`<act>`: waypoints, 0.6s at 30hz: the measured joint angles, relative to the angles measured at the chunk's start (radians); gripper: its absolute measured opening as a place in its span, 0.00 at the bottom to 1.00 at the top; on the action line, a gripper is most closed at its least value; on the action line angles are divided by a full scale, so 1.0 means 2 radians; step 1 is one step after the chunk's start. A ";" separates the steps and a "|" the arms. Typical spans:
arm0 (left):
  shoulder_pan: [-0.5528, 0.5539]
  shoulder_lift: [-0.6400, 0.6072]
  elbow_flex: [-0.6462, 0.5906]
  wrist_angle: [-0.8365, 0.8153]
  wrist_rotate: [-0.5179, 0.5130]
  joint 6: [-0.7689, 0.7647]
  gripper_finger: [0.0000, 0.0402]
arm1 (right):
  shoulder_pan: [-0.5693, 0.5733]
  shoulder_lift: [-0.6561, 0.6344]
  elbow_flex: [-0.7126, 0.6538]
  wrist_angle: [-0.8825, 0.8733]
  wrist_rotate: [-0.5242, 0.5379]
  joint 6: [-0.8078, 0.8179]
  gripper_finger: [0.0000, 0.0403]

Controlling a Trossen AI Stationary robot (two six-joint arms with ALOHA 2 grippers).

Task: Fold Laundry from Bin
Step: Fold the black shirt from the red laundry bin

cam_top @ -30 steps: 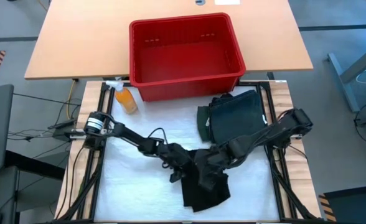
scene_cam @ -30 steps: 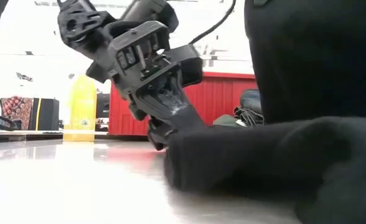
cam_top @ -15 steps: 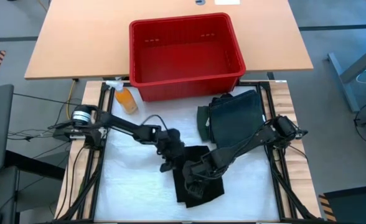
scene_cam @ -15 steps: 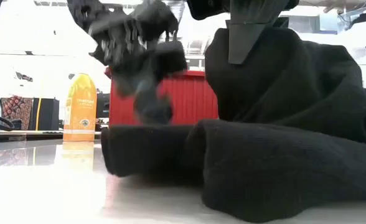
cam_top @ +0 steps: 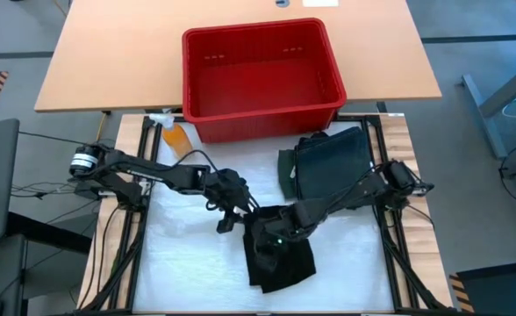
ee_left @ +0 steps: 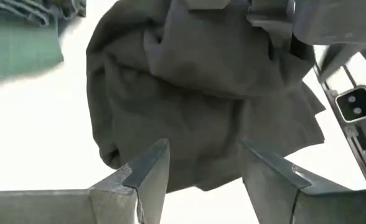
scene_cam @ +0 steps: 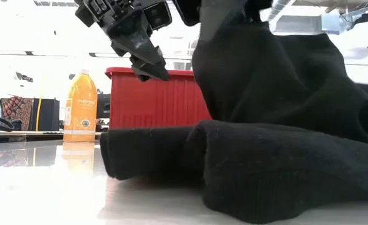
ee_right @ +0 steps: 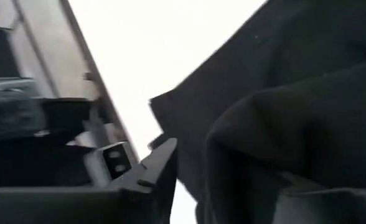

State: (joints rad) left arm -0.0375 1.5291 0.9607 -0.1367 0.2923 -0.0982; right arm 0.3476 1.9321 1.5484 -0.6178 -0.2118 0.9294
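Right now the black garment (cam_top: 280, 259) lies bunched on the white work surface (cam_top: 188, 263) near the table's front middle, its lower part spread flat in a rough rectangle and its upper part gathered into a hump under the right arm; from the low view it shows as a thick rolled fold along the surface with a taller mound (scene_cam: 278, 75) rising behind. A second piece of laundry, the dark green folded shirt (cam_top: 328, 167), sits flat farther back and to the right, just in front of the bin (cam_top: 262, 75), which stands red with ribbed walls at the table's back. An orange spray bottle (cam_top: 177, 139) stands beside the bin's left front corner. The left gripper (cam_top: 225, 213) hangs above the surface just left of the black garment, its arm reaching in low from the left edge; its two fingers stand apart with nothing between them, pointed toward the cloth. The right gripper (cam_top: 278, 235) is well above the table, with the garment's gathered top raised up to it, its arm stretched in from the right edge; cloth drapes over and between its fingers, and whether they pinch it I cannot tell.
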 joint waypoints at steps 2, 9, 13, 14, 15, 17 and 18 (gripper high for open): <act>0.001 0.000 0.000 -0.002 -0.001 0.001 0.45 | -0.008 -0.002 0.013 -0.003 -0.029 0.012 0.47; 0.006 0.001 0.000 -0.004 -0.004 0.009 0.45 | -0.008 -0.004 0.094 -0.086 -0.037 0.023 0.57; 0.013 0.001 0.000 -0.001 -0.005 0.013 0.45 | -0.002 -0.004 0.136 -0.180 -0.032 0.033 0.56; 0.015 0.001 0.000 -0.001 -0.005 0.013 0.45 | 0.001 -0.004 0.143 -0.195 -0.026 0.033 0.56; 0.017 0.001 0.000 0.000 -0.005 0.013 0.45 | 0.006 -0.004 0.150 -0.210 -0.019 0.033 0.55; 0.021 0.001 0.000 0.005 -0.004 0.012 0.45 | 0.019 -0.004 0.157 -0.242 0.016 0.032 0.54; 0.023 0.001 0.000 0.010 -0.003 0.005 0.45 | 0.029 -0.004 0.157 -0.256 0.043 0.030 0.53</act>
State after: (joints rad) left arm 0.0078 1.5311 0.9611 -0.1166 0.2864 -0.0884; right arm 0.4056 1.9232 1.8622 -1.1289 -0.1262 0.9899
